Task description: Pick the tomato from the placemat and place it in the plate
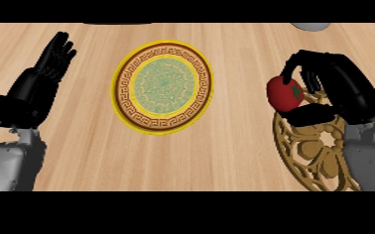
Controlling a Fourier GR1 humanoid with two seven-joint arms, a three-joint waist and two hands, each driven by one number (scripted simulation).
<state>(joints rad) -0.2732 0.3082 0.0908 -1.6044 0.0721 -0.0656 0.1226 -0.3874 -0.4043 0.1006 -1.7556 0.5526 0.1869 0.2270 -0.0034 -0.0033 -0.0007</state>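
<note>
A red tomato (282, 93) with a green stem patch is held above the upper left edge of a gold openwork placemat (313, 153) on the right of the counter. My right hand (336, 87) is curled round it, fingers arching over its top and thumb under its lower side. A round plate (162, 87) with a yellow rim, brown key-pattern band and green centre lies in the middle, well to the left of the tomato, with nothing on it. My left hand (40, 82) rests open at the left edge, fingers pointing up.
A grey rounded object (311, 26) shows partly at the top right edge. A dark shape (117, 23) peeks in at the top edge left of centre. Light wooden counter (234, 144) surrounds the plate and lies between it and the placemat.
</note>
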